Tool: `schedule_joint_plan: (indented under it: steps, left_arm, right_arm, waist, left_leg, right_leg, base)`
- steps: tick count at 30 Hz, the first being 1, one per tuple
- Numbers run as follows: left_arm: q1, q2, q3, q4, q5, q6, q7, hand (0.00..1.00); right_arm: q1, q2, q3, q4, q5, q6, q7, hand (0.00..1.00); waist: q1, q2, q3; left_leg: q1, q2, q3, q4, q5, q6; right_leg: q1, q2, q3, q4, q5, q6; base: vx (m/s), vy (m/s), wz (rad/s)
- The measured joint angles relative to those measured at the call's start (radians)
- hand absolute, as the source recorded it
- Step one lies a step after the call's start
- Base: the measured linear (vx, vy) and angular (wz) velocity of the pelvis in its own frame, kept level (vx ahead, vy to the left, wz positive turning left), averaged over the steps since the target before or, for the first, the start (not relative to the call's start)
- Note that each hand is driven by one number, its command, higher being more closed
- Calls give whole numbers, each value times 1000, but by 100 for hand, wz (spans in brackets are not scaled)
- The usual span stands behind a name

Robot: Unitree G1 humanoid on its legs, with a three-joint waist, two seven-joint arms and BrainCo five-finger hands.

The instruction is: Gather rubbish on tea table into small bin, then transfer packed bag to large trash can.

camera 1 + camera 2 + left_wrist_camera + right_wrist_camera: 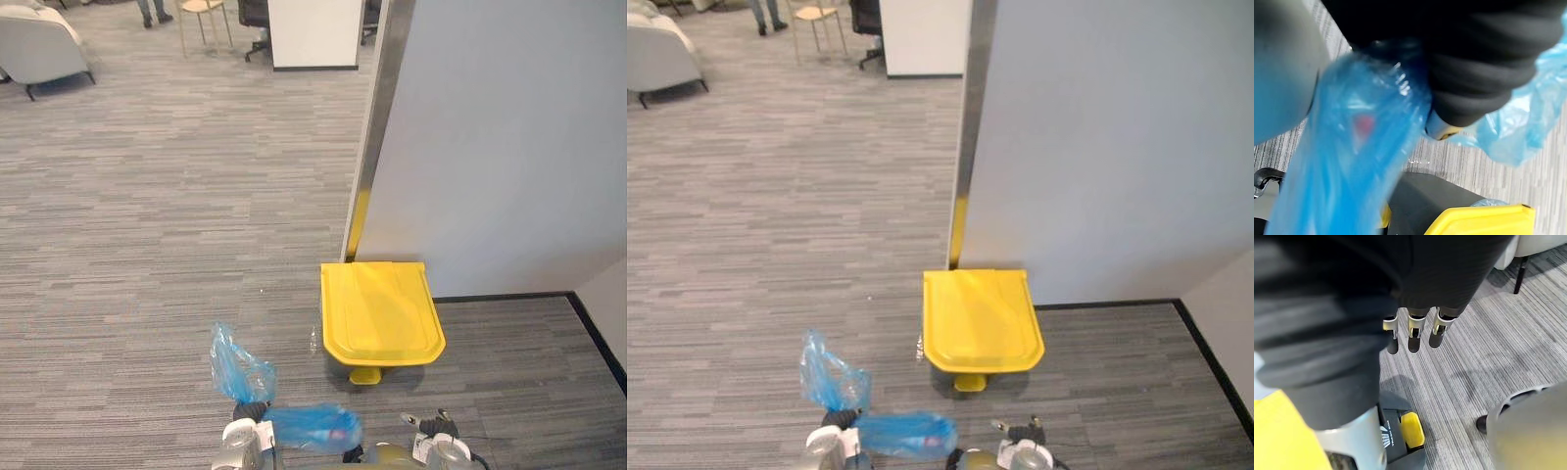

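Left hand [251,409] grips bag [313,427]; right hand [1420,289] fingers [1413,335] straight.

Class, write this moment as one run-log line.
left hand: holding blue bag | right hand: open, empty | yellow bin: closed

the bag [312,427] is thin, crinkly, see-through blue plastic; the bin lid [380,311] smooth yellow plastic with a soft sheen; the carpet [147,215] matt, ribbed.
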Motion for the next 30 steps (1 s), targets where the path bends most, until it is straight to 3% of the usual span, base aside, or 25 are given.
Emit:
schedule_joint_plan:
  steps: [5,12,17,22,25,26,27,28,30]
  left_arm:
    - [1,4,-6,27,19,-1,-1,100]
    - [12,29,-5,46,21,-2,0,100]
    - [41,55,6,48,19,-3,1,100]
    - [48,63,26,48,19,-3,2,100]
    - [44,80,38,39,19,-4,2,100]
    - [36,84,42,36,18,-3,2,100]
    - [35,83,42,36,18,-3,2,100]
    - [29,87,45,35,18,-3,2,100]
    - [24,89,45,35,19,-3,2,100]
  right_arm:
    - [11,8,-2,-4,18,-6,5,0]
    - [8,8,-14,14,19,-5,7,0]
    - [-2,-11,-13,41,18,-3,7,0]
    - [-1,-12,-9,41,18,-3,7,0]
    - [-3,-2,12,35,17,-3,9,0]
    - [0,-5,9,31,16,-4,13,0]
    - [-1,-5,9,30,16,-3,13,0]
    - [-2,-6,1,6,18,-7,15,0]
    - [0,1,4,-8,16,-7,17,0]
  waist:
    - [-4,-10,-18]
    - [-6,-7,-18]
    - [-1,10,-29]
    - [0,-1,-28]
    - [6,-30,-6]
    - [2,-33,21]
    - [2,-33,22]
    - [-2,-26,33]
    - [-1,-34,36]
  left_leg:
    - [84,-67,80,-91,17,22]
    - [125,-82,95,-161,40,29]
    - [152,-86,123,-214,55,31]
    - [154,-96,124,-212,55,35]
    - [149,-112,125,-170,20,59]
    - [143,-99,105,-113,-31,58]
    - [143,-99,104,-110,-33,59]
    - [150,-91,86,-75,-53,65]
    - [156,-68,68,-30,-84,70]
  right_leg:
    - [52,-47,77,-108,54,55]
    - [57,-40,102,-129,70,53]
    - [44,-28,145,-145,96,49]
    - [37,-38,149,-133,99,56]
    - [-20,-73,150,14,35,73]
    - [-78,-84,139,189,18,85]
    - [-84,-85,137,204,18,85]
    - [-160,-100,105,354,22,83]
    - [-214,-107,50,418,0,72]
  base:
    - [67,159,-36]
    - [-13,21,-11]
    - [-47,0,-25]
    - [-62,13,-5]
    - [-74,25,-5]
    - [-80,15,0]
    - [-136,20,11]
    - [-40,20,26]
    - [22,3,30]
